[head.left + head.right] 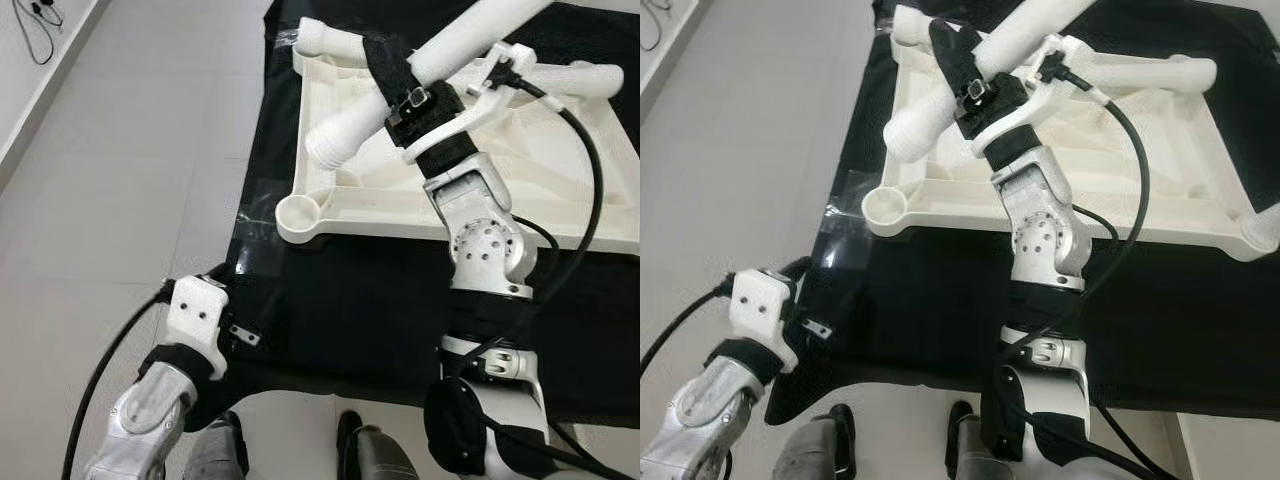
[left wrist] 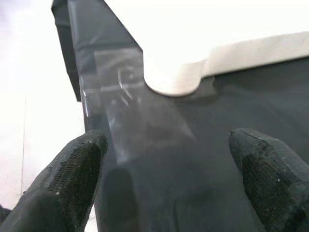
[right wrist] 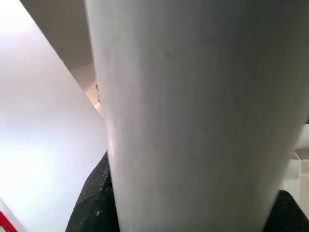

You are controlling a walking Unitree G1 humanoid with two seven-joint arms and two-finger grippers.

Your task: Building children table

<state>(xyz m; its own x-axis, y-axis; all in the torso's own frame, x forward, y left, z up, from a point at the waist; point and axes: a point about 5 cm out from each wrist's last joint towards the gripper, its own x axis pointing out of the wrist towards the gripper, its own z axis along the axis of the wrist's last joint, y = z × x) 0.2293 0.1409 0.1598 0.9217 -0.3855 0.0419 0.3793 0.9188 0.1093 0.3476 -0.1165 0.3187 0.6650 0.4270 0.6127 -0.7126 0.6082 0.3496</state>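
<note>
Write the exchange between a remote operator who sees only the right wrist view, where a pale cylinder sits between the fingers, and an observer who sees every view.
Operator: What is this pale cylinder in front of my camera?
Observer: A white table leg, held by the right gripper above the upturned table top.
Operator: Is its end in a socket yet?
Observer: No. Its threaded end is inward of the near-left corner socket, which is empty.
</note>
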